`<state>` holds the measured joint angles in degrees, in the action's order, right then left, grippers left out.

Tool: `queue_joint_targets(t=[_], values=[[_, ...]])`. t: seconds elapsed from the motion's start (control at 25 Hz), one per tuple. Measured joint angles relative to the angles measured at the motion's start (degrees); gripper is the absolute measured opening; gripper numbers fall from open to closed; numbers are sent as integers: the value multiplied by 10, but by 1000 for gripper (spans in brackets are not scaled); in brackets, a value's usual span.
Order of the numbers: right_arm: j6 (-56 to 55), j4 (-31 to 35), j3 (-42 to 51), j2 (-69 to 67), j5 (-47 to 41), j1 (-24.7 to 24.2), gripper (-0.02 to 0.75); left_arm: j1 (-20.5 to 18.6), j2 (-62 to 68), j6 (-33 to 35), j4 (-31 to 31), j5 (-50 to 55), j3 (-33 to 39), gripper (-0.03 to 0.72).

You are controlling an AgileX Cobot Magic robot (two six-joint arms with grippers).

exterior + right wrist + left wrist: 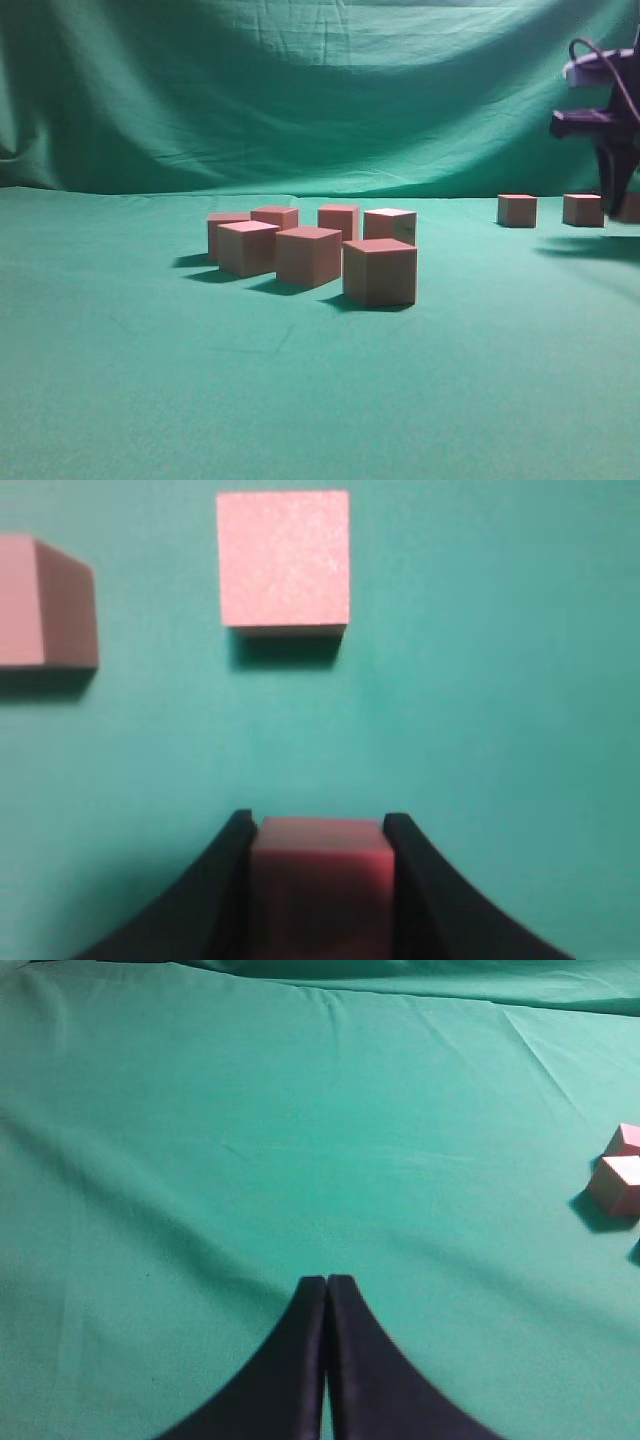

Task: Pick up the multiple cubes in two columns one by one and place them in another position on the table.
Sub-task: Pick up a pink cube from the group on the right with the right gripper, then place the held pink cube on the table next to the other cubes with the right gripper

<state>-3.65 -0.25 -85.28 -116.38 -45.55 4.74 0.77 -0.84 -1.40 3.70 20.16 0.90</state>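
The cube [320, 855] between the right gripper's [320, 880] two dark fingers [225, 890] sits square to them, one flat face toward the wrist camera; both fingers lie flush against its sides, so the gripper is closed on it. Being a cube, it has no long axis, and its edges run parallel to those of the neighbouring cube [284, 558] straight ahead on the table [500, 680]. A third cube [45, 602] lies off to the left of that one, cut by the frame edge. Whether the gripped cube rests on the cloth or is lifted clear cannot be told, as its lower part is out of frame.

In the exterior view the right arm [610, 120] stands at the far right, partly cut off, with part of the gripped cube showing at its fingertips; two cubes [517, 210] sit just left of it in a row. A cluster of seven cubes [380, 272] stands mid-table in two rough columns, faces turned slightly askew.

No writing or labels show on any cube.

The left gripper [326, 1360] hovers over bare cloth with its fingers pressed together, holding nothing; two cubes [616, 1184] show at the right edge of its view, the farther one clipped by the frame
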Motion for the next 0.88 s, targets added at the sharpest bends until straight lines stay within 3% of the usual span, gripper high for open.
queue_joint_targets(t=[0.44, 0.64, 0.88], values=[[-1, 8, 1, 206, -158, 19, 280, 0, 0, 0, 0, 0, 0, 0], [-1, 10, 29, 304, -169, 78, 280, 0, 0, 0, 0, 0, 0, 0], [-1, 15, 131, 405, -159, 175, 280, 0, 0, 0, 0, 0, 0, 0]])
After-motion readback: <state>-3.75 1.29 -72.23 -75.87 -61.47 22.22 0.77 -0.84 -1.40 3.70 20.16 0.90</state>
